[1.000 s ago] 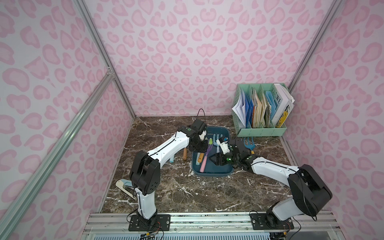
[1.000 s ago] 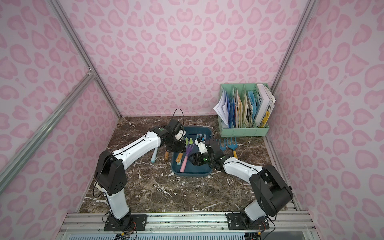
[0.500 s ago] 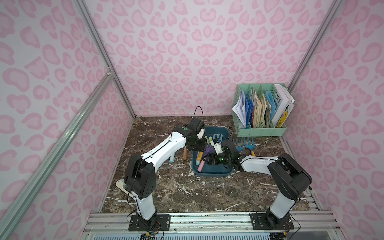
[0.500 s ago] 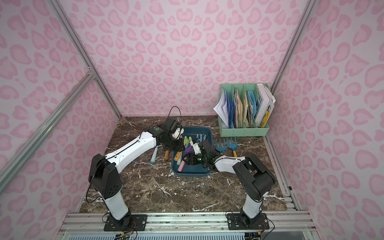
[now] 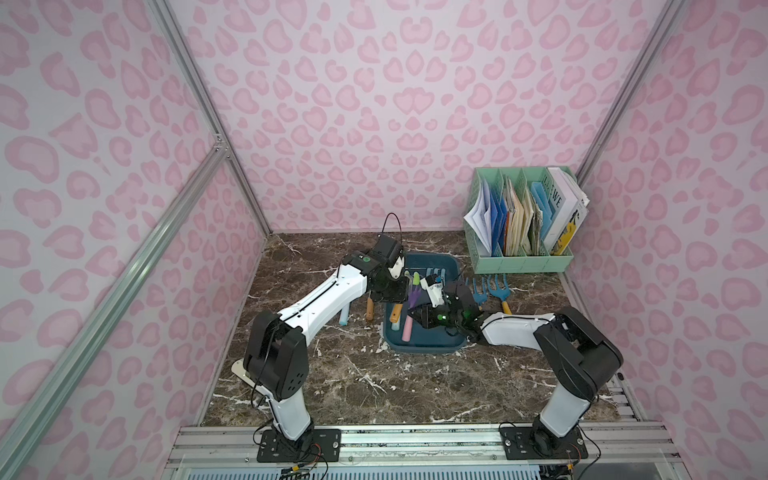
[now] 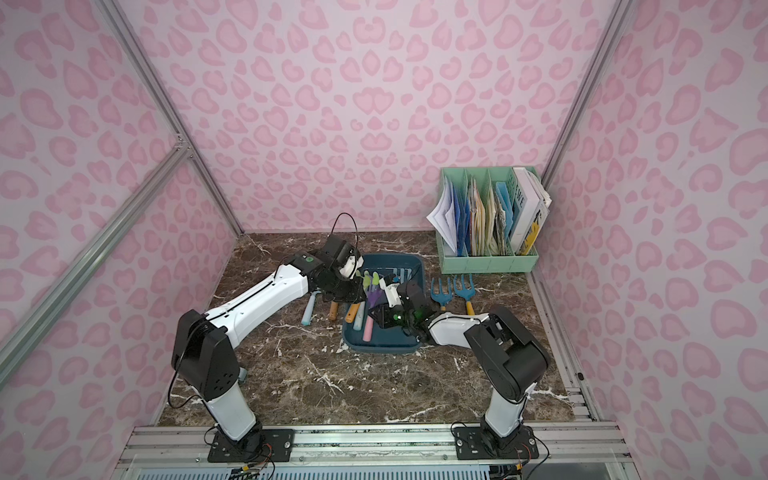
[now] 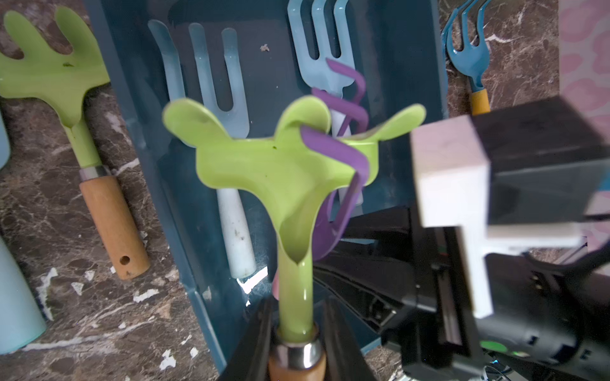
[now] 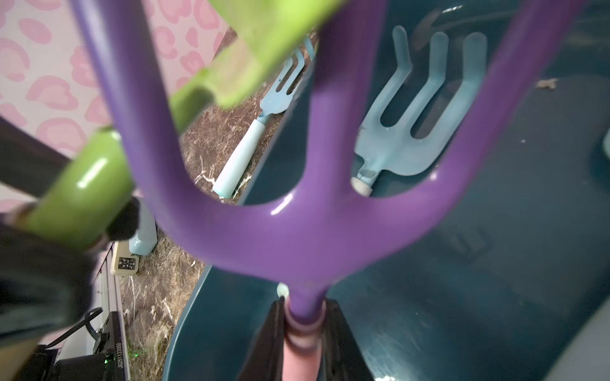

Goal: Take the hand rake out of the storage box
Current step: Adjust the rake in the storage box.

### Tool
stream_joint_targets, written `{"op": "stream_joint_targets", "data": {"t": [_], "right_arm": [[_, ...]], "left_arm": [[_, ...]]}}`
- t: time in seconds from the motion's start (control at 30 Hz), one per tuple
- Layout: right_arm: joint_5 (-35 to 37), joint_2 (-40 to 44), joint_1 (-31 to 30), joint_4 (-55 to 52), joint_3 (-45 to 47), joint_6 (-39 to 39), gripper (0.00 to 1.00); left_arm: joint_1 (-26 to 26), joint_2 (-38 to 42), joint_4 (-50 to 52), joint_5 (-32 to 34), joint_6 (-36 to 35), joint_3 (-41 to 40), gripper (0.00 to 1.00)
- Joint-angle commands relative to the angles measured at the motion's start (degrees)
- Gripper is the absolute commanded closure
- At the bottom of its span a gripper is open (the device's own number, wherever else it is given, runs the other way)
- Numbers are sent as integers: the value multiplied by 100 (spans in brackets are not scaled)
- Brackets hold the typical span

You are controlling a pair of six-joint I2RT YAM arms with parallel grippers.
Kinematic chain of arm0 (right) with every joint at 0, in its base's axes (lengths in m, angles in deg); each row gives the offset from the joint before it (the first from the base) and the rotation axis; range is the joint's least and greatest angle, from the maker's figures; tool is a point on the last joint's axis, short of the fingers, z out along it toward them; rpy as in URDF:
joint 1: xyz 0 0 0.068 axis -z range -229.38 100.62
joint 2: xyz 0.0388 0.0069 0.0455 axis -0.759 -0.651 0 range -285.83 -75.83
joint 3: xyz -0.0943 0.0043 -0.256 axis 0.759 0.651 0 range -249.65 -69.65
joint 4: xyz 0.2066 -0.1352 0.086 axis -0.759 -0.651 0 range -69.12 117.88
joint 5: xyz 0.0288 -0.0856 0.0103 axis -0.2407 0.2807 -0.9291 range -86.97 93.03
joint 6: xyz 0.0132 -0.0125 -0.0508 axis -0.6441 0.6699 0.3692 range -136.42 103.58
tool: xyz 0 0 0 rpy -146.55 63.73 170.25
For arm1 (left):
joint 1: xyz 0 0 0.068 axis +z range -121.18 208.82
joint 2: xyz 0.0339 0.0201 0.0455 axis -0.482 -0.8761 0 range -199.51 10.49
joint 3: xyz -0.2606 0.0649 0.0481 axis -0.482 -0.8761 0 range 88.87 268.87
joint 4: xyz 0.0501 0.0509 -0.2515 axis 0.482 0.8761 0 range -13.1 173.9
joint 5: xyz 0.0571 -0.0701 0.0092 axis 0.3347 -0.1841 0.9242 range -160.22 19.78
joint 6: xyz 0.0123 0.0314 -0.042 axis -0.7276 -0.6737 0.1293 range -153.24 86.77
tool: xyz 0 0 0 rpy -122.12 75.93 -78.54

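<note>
The storage box [image 5: 440, 347] [image 6: 384, 348] is a shallow dark teal tray mid-table. My left gripper [image 7: 297, 346] [image 5: 400, 294] is shut on the neck of a green hand rake [image 7: 280, 165] [image 5: 415, 277] with a wooden handle, held over the box. Just beside it, my right gripper [image 8: 302, 330] [image 5: 419, 311] is shut on a purple hand rake [image 8: 313, 231] [image 6: 376, 296] where it meets its pink handle [image 5: 408, 328]. The purple tines cross the green head. Two light-blue rakes [image 7: 211, 76] [image 7: 323, 49] lie on the box floor.
A mint-green file rack [image 5: 519, 262] full of papers stands at the back right. Two dark blue rakes [image 5: 480, 291] [image 5: 500, 291] lie on the marble right of the box. Left of it lie a green rake [image 7: 52, 66] and a light-blue rake [image 8: 244, 155].
My right gripper has reached left over the box and closed on the purple rake's neck. The left gripper has kept its hold on the green rake and hardly moved.
</note>
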Motion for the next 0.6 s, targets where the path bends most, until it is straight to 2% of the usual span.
{"op": "stream_joint_targets", "data": {"t": [0.0, 0.17, 0.3, 0.4, 0.57], "right_arm": [[210, 229, 5, -135, 70, 104, 81], [378, 752, 9, -323, 349, 164, 82], [458, 1057, 53, -491, 505, 229, 82], [516, 1071, 142, -644, 507, 260, 82], [478, 776, 401, -918, 344, 269, 79]], "left_arm": [[66, -2, 32, 404, -98, 4, 79], [268, 59, 84, 886, -107, 41, 79], [400, 107, 70, 884, -112, 68, 79], [446, 196, 87, 1086, -120, 63, 80], [642, 353, 242, 1858, -222, 35, 80]]}}
